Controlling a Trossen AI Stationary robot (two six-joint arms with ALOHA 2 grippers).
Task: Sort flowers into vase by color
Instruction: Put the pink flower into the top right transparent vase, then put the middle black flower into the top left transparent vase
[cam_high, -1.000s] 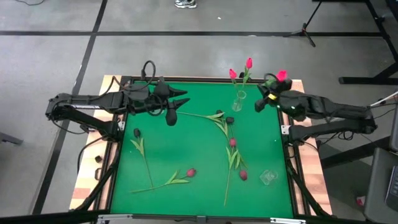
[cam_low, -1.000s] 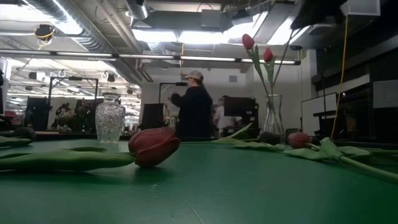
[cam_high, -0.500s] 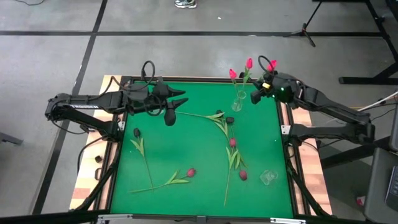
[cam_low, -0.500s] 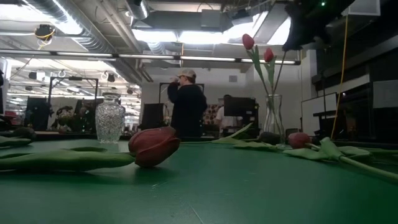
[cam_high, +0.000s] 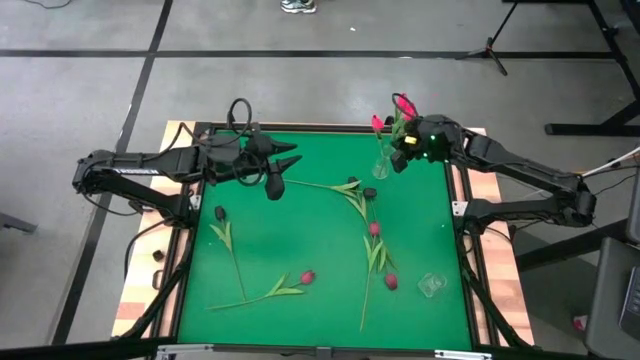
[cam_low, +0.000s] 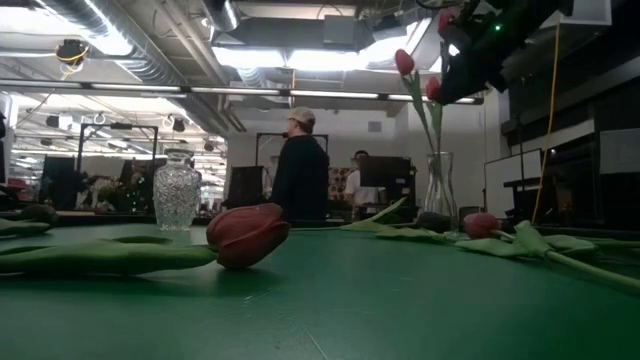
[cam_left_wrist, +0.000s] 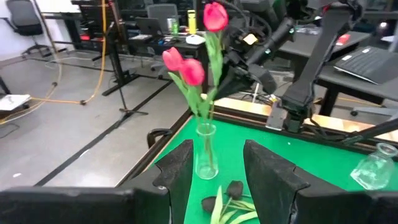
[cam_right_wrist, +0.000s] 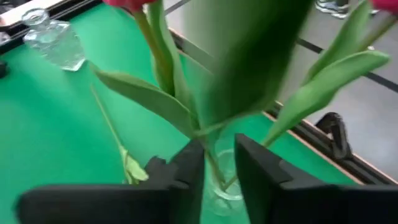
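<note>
Pink tulip (cam_left_wrist: 214, 18) over glass vase (cam_left_wrist: 205, 151), right gripper (cam_high: 402, 156) around its stem, grip unclear.

No text, label, brand, number or sign can be read anywhere on the table, the arms or the room behind.
</note>
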